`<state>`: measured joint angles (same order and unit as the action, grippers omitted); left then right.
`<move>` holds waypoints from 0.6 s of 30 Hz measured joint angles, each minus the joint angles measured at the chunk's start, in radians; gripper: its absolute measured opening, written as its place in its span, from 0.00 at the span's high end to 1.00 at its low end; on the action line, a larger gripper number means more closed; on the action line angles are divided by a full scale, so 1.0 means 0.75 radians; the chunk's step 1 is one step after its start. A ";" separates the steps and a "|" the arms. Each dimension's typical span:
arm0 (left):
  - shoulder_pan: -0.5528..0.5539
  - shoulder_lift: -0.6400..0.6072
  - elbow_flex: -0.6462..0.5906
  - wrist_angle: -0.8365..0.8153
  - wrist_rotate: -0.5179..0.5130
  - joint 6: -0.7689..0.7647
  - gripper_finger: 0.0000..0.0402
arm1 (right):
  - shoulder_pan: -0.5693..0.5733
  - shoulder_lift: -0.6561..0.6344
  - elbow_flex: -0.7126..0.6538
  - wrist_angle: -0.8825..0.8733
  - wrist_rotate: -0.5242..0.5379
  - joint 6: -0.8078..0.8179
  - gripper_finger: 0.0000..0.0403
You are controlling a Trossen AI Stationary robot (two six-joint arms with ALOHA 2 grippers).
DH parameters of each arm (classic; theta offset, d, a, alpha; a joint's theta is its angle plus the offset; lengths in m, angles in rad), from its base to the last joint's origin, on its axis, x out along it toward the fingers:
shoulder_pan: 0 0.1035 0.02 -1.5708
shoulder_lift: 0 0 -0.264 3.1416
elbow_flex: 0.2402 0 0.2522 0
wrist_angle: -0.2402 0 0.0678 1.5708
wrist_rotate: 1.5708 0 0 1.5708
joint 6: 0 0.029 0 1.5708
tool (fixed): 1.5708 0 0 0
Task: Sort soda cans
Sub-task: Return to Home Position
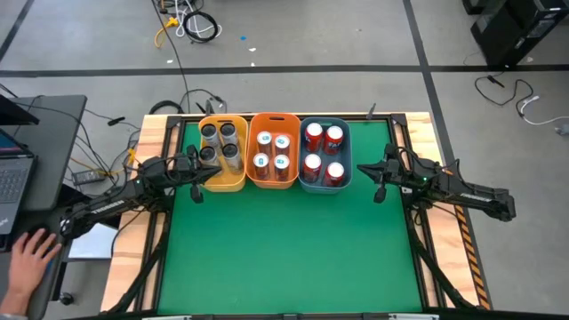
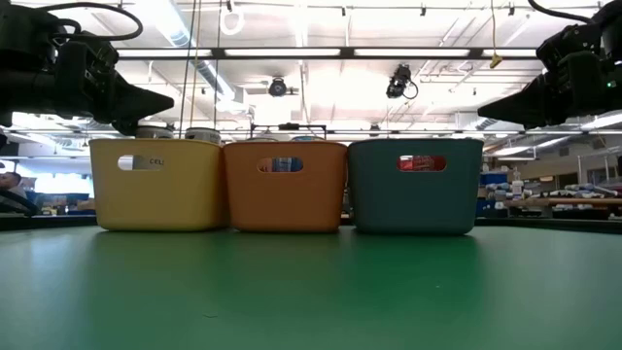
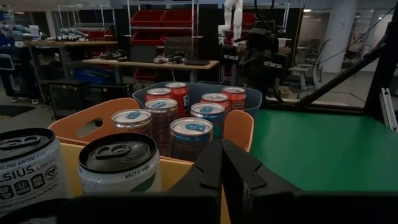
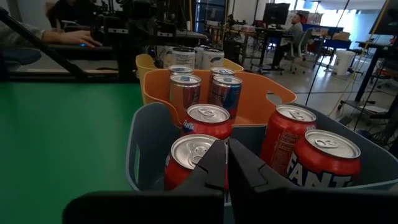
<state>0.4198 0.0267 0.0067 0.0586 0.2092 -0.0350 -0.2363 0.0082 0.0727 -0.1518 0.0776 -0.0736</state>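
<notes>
Three bins stand side by side at the table's far middle, and the soda cans stand upright in them on their bases. The yellow bin (image 1: 224, 185) holds several dark grey cans (image 1: 220, 142). The orange bin (image 1: 273, 116) holds several white-and-blue cans (image 1: 272, 151). The blue bin (image 1: 325, 188) holds several red cans (image 1: 323, 151). My left gripper (image 1: 208, 172) hovers shut and level beside the yellow bin's left near corner. My right gripper (image 1: 363, 168) hovers shut and level just right of the blue bin. Neither holds anything.
The green table top (image 1: 284, 253) stretches bare from the bins to the near edge. A laptop (image 1: 13, 173) sits on a side desk left of the table, with a person's hand (image 1: 31, 258) beside it. Cables (image 1: 191, 25) lie on the floor behind.
</notes>
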 joint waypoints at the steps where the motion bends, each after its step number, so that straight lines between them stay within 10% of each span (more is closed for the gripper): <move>1: 0.000 0.000 0.000 0.000 0.000 0.000 0.98 | 0.000 0.000 0.000 0.000 0.000 0.000 0.99; 18: 0.000 0.000 0.000 0.000 0.000 0.000 0.98 | 0.001 0.000 0.000 0.000 0.000 0.000 1.00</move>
<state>0.4198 0.0267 0.0067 0.0586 0.2092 -0.0351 -0.2359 0.0082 0.0724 -0.1518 0.0776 -0.0738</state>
